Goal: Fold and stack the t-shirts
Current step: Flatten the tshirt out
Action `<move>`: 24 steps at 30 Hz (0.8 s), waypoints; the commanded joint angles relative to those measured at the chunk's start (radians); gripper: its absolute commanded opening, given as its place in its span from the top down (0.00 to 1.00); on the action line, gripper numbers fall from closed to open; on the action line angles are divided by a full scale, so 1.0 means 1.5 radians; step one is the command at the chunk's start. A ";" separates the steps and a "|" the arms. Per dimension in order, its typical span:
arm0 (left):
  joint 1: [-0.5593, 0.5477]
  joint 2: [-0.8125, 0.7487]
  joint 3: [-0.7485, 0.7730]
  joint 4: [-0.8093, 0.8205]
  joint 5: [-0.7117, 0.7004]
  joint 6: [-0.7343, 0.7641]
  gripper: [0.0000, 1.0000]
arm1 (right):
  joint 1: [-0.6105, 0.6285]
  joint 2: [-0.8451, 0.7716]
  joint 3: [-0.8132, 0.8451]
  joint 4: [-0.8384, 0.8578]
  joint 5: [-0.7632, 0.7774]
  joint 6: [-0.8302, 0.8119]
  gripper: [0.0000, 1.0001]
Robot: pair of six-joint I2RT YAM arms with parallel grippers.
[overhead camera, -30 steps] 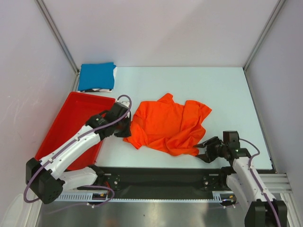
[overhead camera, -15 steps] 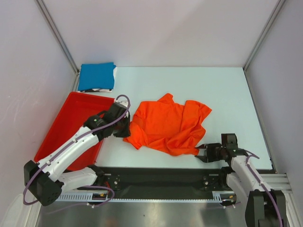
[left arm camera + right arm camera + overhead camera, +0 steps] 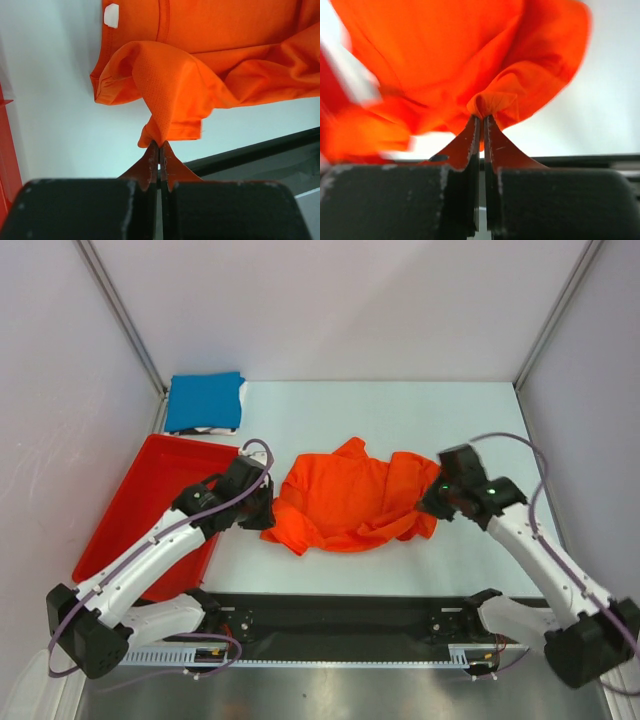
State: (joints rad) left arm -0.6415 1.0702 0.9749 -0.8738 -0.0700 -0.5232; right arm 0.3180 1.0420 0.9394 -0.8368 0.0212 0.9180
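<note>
Orange t-shirt point(image 3: 345, 505) crumpled mid-table point(image 3: 480, 430), pinched at 2 edges

It lies just right of the red tray point(image 3: 140, 505); a folded blue t-shirt point(image 3: 204, 401) sits far-left. The mesh looks thin, light and limp, so it will likely sag and bunch; hems and corners suit gripping. The left gripper point(image 3: 159, 150) and right gripper point(image 3: 481, 125) each clamp a fabric fold.

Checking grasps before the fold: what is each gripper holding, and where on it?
Both pinch the crumpled orange fabric t-shirt: left gripper a bunched fold at its left edge, right gripper one at its right.
</note>
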 commanded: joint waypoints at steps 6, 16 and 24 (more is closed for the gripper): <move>-0.003 -0.021 0.012 0.005 0.004 0.000 1.00 | 0.422 0.303 0.115 -0.063 0.192 -0.207 0.99; -0.003 -0.042 0.005 0.003 0.003 -0.016 1.00 | 0.402 0.288 0.170 -0.109 0.135 -0.180 0.36; -0.003 -0.037 -0.004 0.006 0.007 -0.015 1.00 | 0.240 0.068 -0.035 -0.005 -0.136 0.047 0.17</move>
State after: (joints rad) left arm -0.6415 1.0248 0.9684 -0.8787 -0.0700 -0.5274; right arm 0.7475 1.2098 1.0023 -0.8993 0.0341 0.7918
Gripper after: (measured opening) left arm 0.009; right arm 0.804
